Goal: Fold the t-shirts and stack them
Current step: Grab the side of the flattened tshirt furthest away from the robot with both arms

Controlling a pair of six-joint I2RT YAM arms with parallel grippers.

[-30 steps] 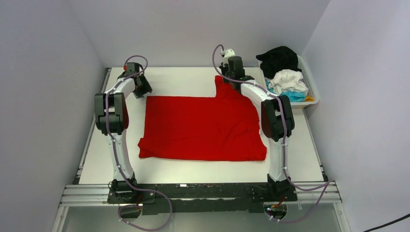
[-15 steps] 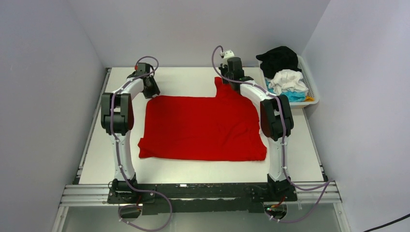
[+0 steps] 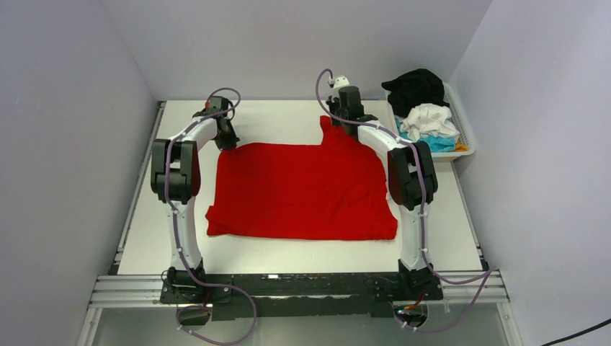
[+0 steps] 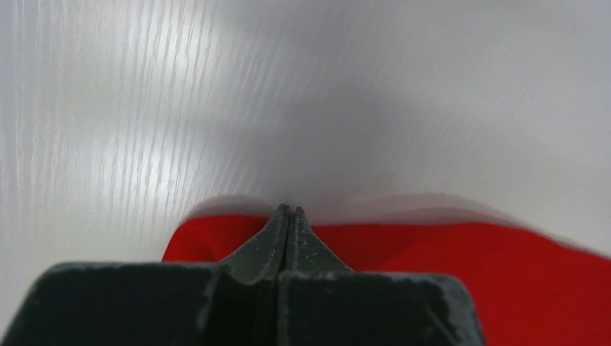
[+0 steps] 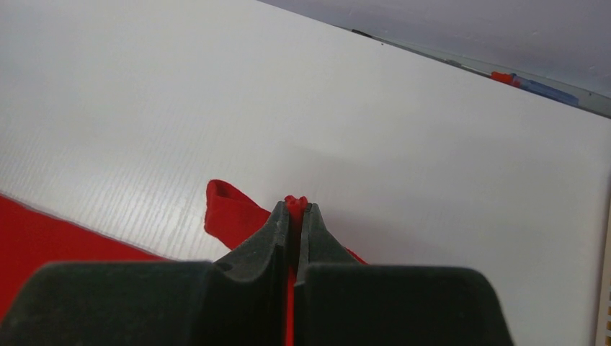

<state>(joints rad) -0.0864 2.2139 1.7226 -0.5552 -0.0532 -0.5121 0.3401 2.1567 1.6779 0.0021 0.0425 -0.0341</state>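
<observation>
A bright red short-sleeved cloth t-shirt [image 3: 302,191] lies spread nearly flat on the white counter [image 3: 288,115]. It has a few shallow wrinkles toward its right side, and its near-left corner flares out a little.

The left end effector [image 3: 226,138] is down at the shirt's far-left corner. In the left wrist view, the left end effector [image 4: 288,210] has its two dark fingers pressed tightly together with no gap. Their tips sit right at the shirt's far edge, with red cloth [image 4: 461,267] showing on both sides beneath them. Whether any cloth is pinched between them cannot be told, and that edge is blurred.

The right end effector [image 3: 339,122] is at the shirt's far-right part, where a narrow strip of cloth juts out past the far edge. The right wrist view shows the right end effector [image 5: 295,205] clamped on the red cloth [image 5: 230,209]. A small nub of fabric pokes up between the fingertips, and a rolled fold lies just left of them.

A white plastic slatted basket [image 3: 465,137] stands to the right of the shirt's far-right corner, apart from it. It holds a crumpled black t-shirt [image 3: 414,86] farthest from the red shirt. A bunched white t-shirt [image 3: 430,119] is heaped nearer, and a turquoise t-shirt [image 3: 439,144] lies under the white one.
</observation>
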